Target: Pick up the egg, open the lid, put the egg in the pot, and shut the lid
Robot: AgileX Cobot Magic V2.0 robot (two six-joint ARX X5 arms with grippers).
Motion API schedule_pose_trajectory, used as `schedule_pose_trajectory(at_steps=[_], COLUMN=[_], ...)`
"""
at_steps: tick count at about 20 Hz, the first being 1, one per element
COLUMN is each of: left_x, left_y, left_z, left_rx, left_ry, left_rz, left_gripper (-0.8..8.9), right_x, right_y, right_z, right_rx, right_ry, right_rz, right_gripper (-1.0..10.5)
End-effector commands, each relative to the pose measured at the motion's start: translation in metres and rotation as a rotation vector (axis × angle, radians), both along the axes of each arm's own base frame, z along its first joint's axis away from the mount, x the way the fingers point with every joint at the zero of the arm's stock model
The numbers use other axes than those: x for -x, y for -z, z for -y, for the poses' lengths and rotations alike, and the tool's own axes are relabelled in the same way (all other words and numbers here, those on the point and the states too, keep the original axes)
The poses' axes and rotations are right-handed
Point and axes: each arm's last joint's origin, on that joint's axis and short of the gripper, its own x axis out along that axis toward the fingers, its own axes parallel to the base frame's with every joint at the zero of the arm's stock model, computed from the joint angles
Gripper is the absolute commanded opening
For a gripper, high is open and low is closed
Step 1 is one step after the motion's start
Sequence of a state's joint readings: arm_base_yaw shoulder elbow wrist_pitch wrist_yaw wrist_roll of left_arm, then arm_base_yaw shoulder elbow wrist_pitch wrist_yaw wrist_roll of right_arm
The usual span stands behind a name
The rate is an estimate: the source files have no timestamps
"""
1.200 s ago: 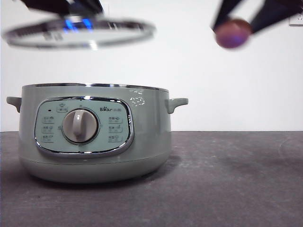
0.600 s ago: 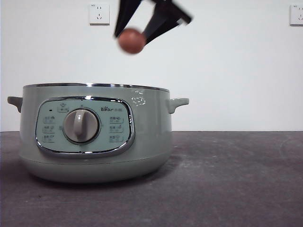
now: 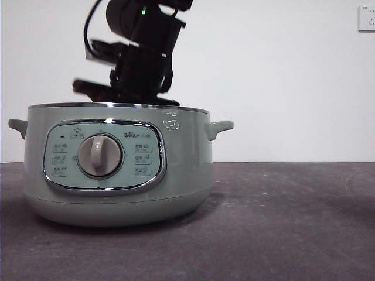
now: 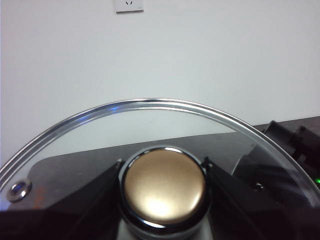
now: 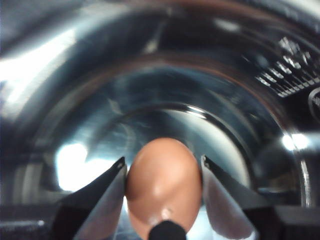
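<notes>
Right wrist view shows the right gripper [image 5: 162,192] clamped on the egg [image 5: 163,185] deep inside the pot [image 3: 117,170]: placing step; next it should let go low and gently. Left gripper [image 4: 162,187] grips the lid [image 4: 150,107] by its knob, off the pot

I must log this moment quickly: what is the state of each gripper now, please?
Left gripper: shut on the lid by its knob.
Right gripper: shut on the egg, down inside the pot.
</notes>
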State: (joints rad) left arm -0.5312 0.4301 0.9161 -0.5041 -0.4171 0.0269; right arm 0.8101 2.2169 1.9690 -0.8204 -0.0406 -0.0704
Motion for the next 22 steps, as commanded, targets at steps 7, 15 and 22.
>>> schedule_pose_trajectory(at_steps=[7, 15, 22], left_x=[0.004, 0.004, -0.041], left_y=[-0.006, -0.005, -0.003], left_z=[-0.003, -0.003, 0.027], left_rx=[0.017, 0.009, -0.017], left_ry=[-0.029, -0.028, 0.091], left_rz=[0.051, 0.036, -0.039], left_gripper=[-0.08, -0.08, -0.08], right_x=[-0.004, 0.006, 0.064], right_y=[0.01, -0.027, -0.17], right_z=[-0.001, 0.01, 0.1], right_rx=[0.026, 0.0, -0.02], right_ry=[-0.018, 0.008, 0.199], right_rz=[0.001, 0.025, 0.265], right_gripper=[2.5, 3.2, 3.2])
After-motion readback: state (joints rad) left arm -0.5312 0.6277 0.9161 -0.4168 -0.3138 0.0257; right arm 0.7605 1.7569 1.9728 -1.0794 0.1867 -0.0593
